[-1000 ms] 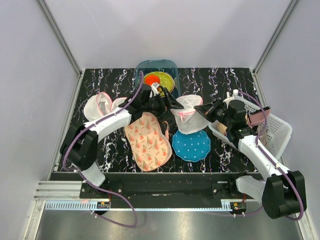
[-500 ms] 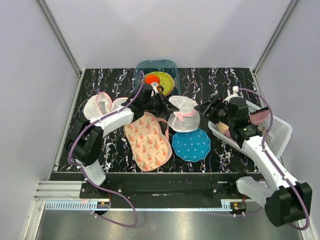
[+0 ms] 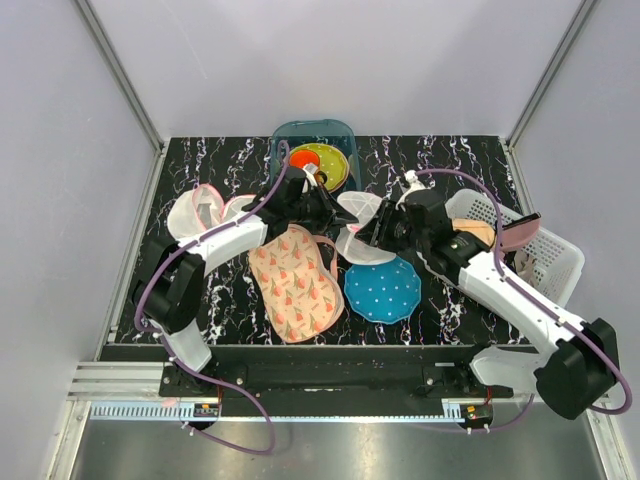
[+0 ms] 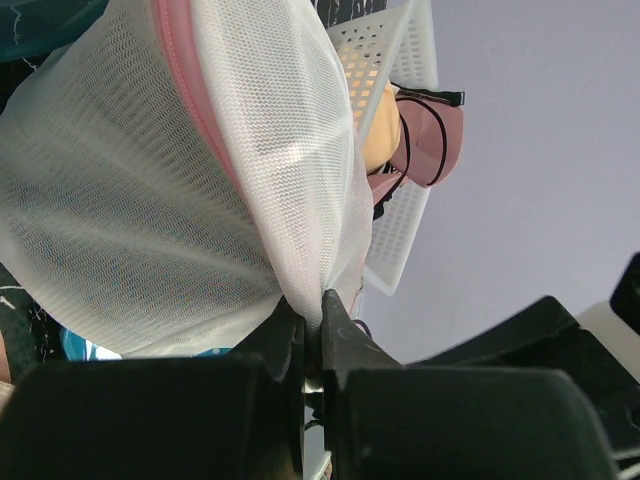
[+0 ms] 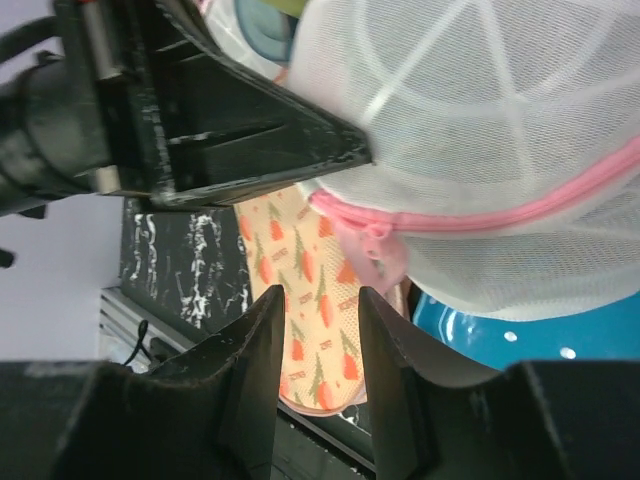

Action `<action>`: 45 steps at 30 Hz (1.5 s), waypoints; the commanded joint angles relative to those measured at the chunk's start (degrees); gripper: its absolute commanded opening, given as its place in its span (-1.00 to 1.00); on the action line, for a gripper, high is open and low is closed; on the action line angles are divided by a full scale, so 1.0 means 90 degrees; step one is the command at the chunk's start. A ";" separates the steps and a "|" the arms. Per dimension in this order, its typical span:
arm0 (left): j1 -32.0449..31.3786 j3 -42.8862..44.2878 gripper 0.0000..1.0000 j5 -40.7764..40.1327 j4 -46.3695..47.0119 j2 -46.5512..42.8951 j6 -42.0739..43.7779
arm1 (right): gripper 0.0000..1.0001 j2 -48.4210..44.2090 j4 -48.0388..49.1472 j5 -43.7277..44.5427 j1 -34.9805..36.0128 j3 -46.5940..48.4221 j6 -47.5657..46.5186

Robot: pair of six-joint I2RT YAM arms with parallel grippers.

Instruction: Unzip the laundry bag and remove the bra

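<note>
The right gripper [image 3: 380,234] has moved over a little in the last second from the laundry bag's right edge. It now sits against the round white-mesh laundry bag [image 3: 357,244] with pink zip trim, near the middle of the table. Its fingers are parted a little, and the pink zip pull [image 5: 368,250] hangs just beyond their tips, not yet caught.

The left gripper [image 4: 314,306] has stayed on the bag's ten o'clock side, pinched tight on a fold of mesh and holding the pouch above the blue white-dotted round mat [image 3: 382,291] at six o'clock.

The zip still looks shut, so unzipping is about to begin. I can't make out the bra through the mesh; presumably it is inside.
</note>
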 commanded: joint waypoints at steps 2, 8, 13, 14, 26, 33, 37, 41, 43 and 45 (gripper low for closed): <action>0.0002 0.0256 -1.00 -0.0074 0.0017 -0.0392 0.0157 | -0.13 0.0180 -0.0040 0.0565 0.0071 0.0138 -0.0210; 0.0002 0.0295 -1.00 -0.0055 0.0017 -0.0392 0.0167 | -0.12 0.0541 -0.0040 0.0760 0.0072 0.0333 -0.0317; 0.0002 0.0324 -1.00 -0.0006 -0.0003 -0.0392 0.0215 | -0.10 0.0805 0.0116 0.0653 0.0072 0.0402 -0.0307; 0.0002 0.0344 -1.00 0.0013 -0.0012 -0.0383 0.0225 | -0.10 0.0815 0.0136 0.0663 0.0062 0.0440 -0.0298; 0.0002 0.0441 -1.00 0.0052 -0.0149 -0.0373 0.0450 | -1.00 0.0600 0.0107 0.1200 0.0062 0.0451 -0.0405; 0.0031 0.0481 -1.00 0.0111 -0.0364 -0.0363 0.0586 | -1.00 0.0395 -0.0098 0.1580 0.0052 0.0295 -0.0483; 0.0050 0.0461 -1.00 0.0092 -0.0422 -0.0421 0.0723 | -0.50 0.0346 -0.0487 0.1863 -0.0016 0.0401 -0.0717; 0.0050 0.0490 -1.00 0.0043 -0.0559 -0.0441 0.0879 | -0.31 0.0258 -0.0635 0.1622 -0.0036 0.0636 -0.0903; 0.0041 0.0481 -1.00 0.0014 -0.0579 -0.0441 0.0919 | -0.34 0.0248 -0.0636 0.1425 -0.0026 0.0801 -0.0961; 0.0050 0.0471 -1.00 0.0033 -0.0579 -0.0422 0.0948 | -0.35 0.0326 -0.0636 0.1230 0.0071 0.0919 -0.1010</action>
